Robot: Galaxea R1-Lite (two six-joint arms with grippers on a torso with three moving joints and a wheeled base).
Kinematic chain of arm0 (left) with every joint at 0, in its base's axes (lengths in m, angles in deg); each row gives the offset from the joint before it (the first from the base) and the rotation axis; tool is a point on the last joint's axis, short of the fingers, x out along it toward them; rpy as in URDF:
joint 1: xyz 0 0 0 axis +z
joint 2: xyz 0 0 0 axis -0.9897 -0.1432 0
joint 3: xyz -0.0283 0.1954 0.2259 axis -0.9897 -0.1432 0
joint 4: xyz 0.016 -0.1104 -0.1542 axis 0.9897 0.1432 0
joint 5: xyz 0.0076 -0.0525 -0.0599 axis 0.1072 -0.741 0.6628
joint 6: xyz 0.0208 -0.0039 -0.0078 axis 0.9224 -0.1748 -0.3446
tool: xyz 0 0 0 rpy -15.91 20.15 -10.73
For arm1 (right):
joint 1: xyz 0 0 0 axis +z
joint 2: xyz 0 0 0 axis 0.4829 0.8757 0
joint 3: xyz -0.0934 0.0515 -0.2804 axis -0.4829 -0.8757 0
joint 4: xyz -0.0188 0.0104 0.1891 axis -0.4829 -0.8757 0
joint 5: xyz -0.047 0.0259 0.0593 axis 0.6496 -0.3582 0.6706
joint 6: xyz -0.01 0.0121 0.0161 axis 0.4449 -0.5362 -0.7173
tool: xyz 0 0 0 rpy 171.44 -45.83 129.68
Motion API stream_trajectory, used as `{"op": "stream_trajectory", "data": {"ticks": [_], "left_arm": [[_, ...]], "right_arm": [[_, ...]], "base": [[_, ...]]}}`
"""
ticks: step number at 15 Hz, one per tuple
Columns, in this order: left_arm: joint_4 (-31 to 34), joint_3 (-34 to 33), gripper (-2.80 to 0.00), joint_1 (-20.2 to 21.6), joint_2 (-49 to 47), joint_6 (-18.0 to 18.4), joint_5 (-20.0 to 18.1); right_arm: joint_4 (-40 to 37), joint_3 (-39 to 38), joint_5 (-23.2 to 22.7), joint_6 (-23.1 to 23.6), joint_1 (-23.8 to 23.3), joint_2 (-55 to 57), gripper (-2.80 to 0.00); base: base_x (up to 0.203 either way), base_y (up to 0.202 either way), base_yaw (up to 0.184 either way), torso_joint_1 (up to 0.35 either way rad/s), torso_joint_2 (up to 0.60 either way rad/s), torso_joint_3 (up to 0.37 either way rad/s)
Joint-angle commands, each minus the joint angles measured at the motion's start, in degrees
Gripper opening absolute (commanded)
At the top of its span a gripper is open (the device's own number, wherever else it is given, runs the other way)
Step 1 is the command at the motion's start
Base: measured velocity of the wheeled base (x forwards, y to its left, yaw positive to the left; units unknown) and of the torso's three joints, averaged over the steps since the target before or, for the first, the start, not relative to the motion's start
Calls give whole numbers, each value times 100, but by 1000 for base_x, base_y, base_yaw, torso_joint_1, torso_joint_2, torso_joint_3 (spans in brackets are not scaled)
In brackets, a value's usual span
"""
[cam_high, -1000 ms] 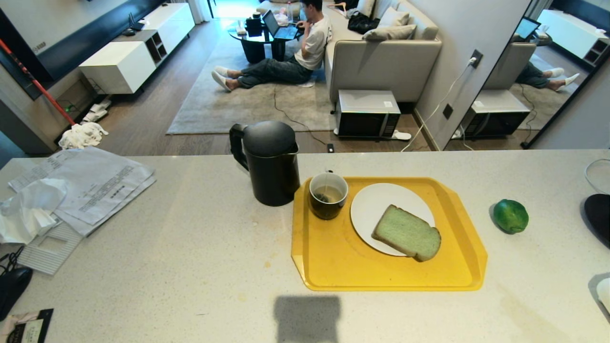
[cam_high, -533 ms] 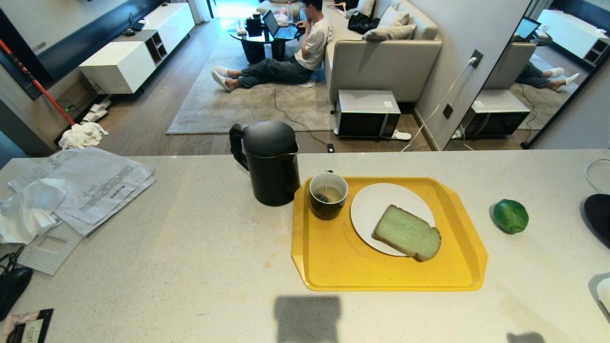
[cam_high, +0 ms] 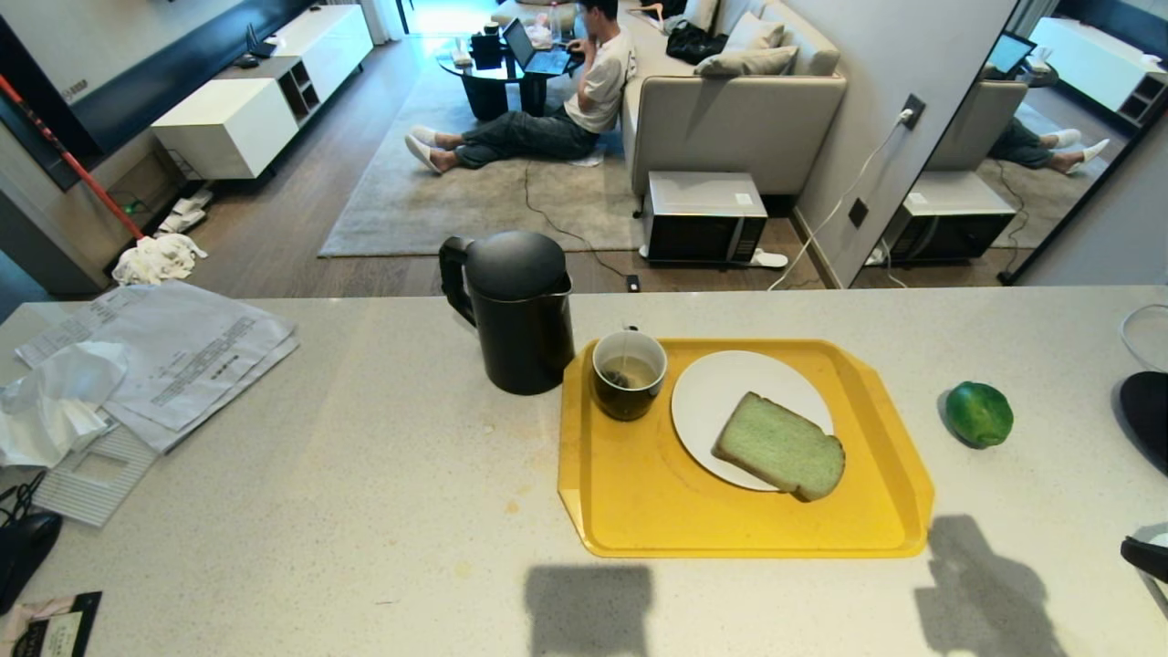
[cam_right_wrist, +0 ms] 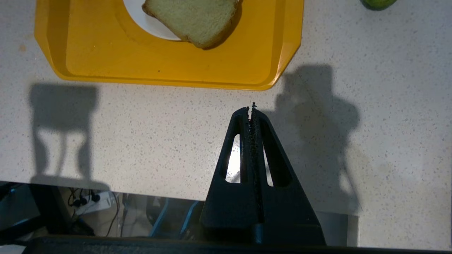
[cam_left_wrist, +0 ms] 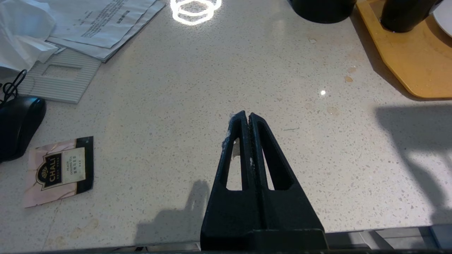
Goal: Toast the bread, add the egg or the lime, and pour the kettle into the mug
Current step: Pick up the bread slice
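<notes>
The black kettle [cam_high: 516,310] stands on the counter just left of a yellow tray [cam_high: 639,511]. On the tray a dark mug [cam_high: 629,374] holds a tea bag and liquid, beside a white plate [cam_high: 721,388] bearing the green bread [cam_high: 778,447]. The lime [cam_high: 978,413] lies on the counter right of the tray. No egg is in view. My right gripper [cam_right_wrist: 250,109] is shut and empty, hovering near the counter's front edge off the tray's [cam_right_wrist: 169,70] front right corner, with the bread [cam_right_wrist: 192,19] beyond. My left gripper [cam_left_wrist: 246,115] is shut and empty over bare counter at the front left.
Papers and plastic wrap [cam_high: 173,356] lie at the counter's far left, with a mouse [cam_high: 23,547] and a tea packet [cam_left_wrist: 58,171] nearer. A black object [cam_high: 1148,411] sits at the right edge. A person [cam_high: 566,100] sits on the floor beyond the counter.
My right arm has moved over the counter's front right: its shadow appeared and grew there, and a dark part of it entered the head view's right edge. Everything else stayed put.
</notes>
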Motion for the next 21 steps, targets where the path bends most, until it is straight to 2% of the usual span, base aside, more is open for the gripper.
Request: {"op": "stream_trajectory", "data": {"ticks": [1, 3, 8, 11, 14, 15, 19, 21], "left_arm": [[-4, -1, -280, 1, -9, 2, -1], [-4, -1, -280, 1, -9, 2, -6], [-4, -1, -280, 1, -9, 2, -6], [-4, -1, -280, 1, -9, 2, 2], [-4, -1, -280, 1, -9, 2, 2], [-4, -1, -280, 1, -9, 2, -6], [-4, -1, -280, 1, -9, 2, -6], [-4, -1, -280, 1, -9, 2, 2]], "right_arm": [[-675, 651, -128, -49, -2, 728, -280], [-1028, 1020, -333, -187, -16, 1139, -280], [-1110, 1338, -873, -715, -171, 1869, -280], [-1110, 1296, -1371, -763, -456, 2087, -280], [-1088, 1329, -1403, -755, -540, 2299, -280], [-1065, 1334, -1418, -754, -599, 2364, 0], [-999, 1332, -1982, -754, -881, 2602, 0], [-996, 1352, -2031, -771, -879, 2765, 0]], "base": [[0, 0, 0, 0, 0, 0], [0, 0, 0, 0, 0, 0], [0, 0, 0, 0, 0, 0], [0, 0, 0, 0, 0, 0], [0, 0, 0, 0, 0, 0], [0, 0, 0, 0, 0, 0], [0, 0, 0, 0, 0, 0], [0, 0, 0, 0, 0, 0]]}}
